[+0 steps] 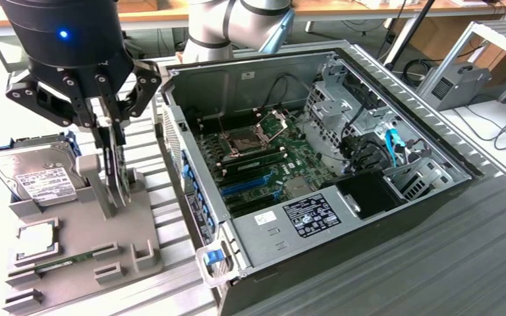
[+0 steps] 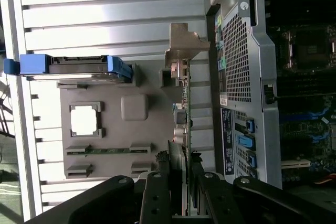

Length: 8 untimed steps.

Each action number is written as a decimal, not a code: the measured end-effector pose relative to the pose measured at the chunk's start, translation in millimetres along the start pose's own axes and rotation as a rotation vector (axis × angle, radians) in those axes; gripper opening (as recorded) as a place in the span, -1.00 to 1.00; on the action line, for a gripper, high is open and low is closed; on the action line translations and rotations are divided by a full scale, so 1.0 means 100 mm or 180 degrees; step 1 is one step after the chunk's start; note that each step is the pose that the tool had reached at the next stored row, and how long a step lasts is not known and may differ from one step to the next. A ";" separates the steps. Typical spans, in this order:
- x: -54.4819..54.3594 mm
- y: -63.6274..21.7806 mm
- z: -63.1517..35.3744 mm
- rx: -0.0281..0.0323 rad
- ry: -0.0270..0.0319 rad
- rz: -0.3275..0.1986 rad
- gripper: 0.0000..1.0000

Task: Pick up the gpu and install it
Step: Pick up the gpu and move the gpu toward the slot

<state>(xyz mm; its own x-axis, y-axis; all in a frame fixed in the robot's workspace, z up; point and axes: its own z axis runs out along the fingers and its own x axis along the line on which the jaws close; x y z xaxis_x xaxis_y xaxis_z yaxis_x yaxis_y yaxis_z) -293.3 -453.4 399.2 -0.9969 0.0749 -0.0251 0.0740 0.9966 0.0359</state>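
The gpu [image 1: 115, 168] stands upright on edge over the grey fixture [image 1: 152, 220], a dark thin card with a silver end bracket [image 2: 184, 45]. My gripper [image 1: 111, 131] reaches down from above and is shut on the card's upper edge. In the wrist view the gpu [image 2: 181, 124] runs edge-on between my gripper's [image 2: 181, 177] two black fingers [image 2: 160, 187], which press on both its faces. Whether its lower edge still sits in the fixture's slot I cannot tell. The open computer case [image 1: 196, 85] lies at the exterior view's right, blue expansion slots [image 1: 244, 187] showing on its motherboard.
On the fixture [image 2: 134, 129] also sit a silver hard drive [image 1: 37, 174] in a blue frame, a square processor [image 1: 37, 240] and a narrow green memory stick [image 1: 60, 263]. The case's side wall [image 2: 236, 66] rises close beside the card. Cables and drive cages fill the case's far half.
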 end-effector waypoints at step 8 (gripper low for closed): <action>0.00 0.002 -0.043 0.0000 0.0000 0.0000 -0.47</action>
<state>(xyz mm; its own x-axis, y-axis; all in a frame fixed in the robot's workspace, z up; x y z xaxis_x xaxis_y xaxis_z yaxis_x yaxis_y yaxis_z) -293.3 -453.4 403.6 -0.9969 0.0749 -0.0251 0.0739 0.9966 0.0359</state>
